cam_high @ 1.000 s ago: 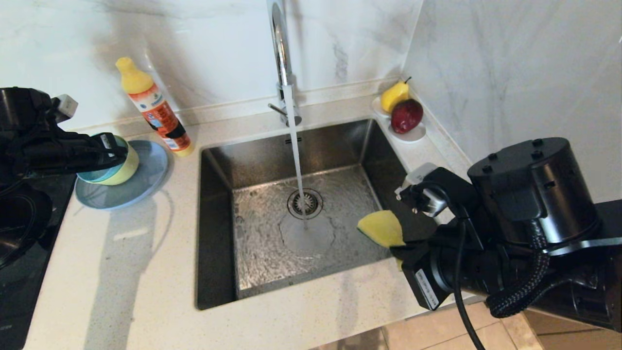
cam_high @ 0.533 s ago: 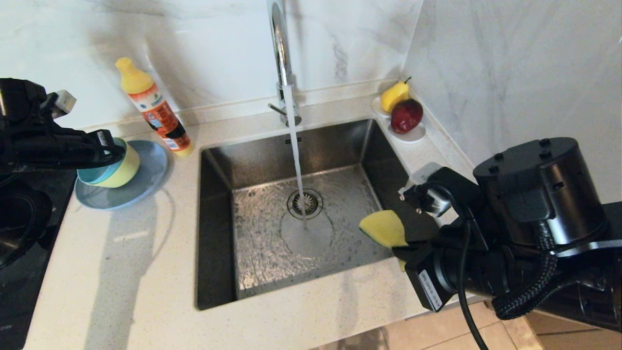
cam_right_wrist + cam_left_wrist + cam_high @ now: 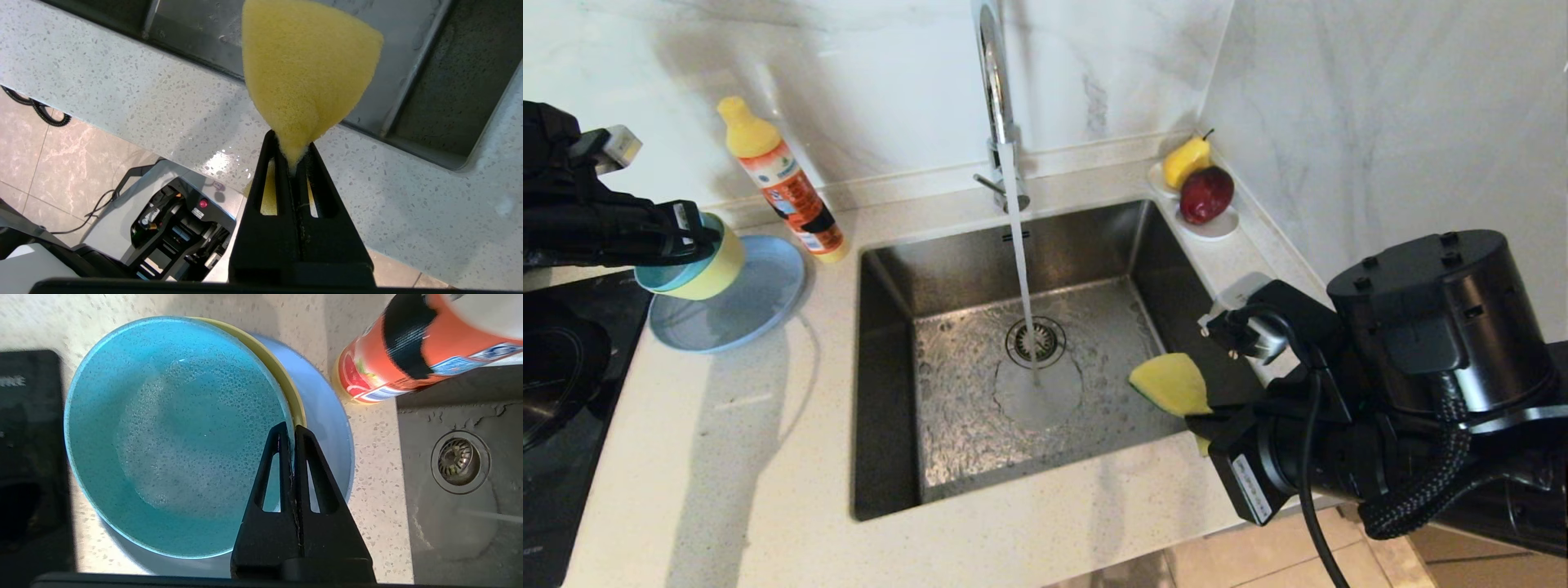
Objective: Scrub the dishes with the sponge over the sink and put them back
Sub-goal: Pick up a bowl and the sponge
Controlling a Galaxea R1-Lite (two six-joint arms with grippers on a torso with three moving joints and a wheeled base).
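Note:
A small teal bowl (image 3: pixel 175 437) sits nested inside a pale yellow bowl (image 3: pixel 292 396). My left gripper (image 3: pixel 289 428) is shut on their shared rim at the side nearest the sink. Seen from the head, the left gripper (image 3: pixel 701 233) holds the yellow bowl (image 3: pixel 715 273), tilted, just above the grey-blue plate (image 3: pixel 756 306) on the counter left of the sink (image 3: pixel 890 392). My right gripper (image 3: pixel 292 149) is shut on one squeezed end of the yellow sponge (image 3: pixel 306 73). It holds the sponge (image 3: pixel 1172 384) over the sink's right front part.
Water runs from the chrome faucet (image 3: pixel 995 90) onto the drain (image 3: pixel 1036 341). An orange detergent bottle (image 3: pixel 784 186) stands behind the plate. A white dish with a pear and an apple (image 3: pixel 1202 196) sits at the back right corner. A black cooktop (image 3: pixel 556 408) lies far left.
My left gripper has risen with both nested bowls, lifting them off the plate. The right arm and the sponge have stayed put.

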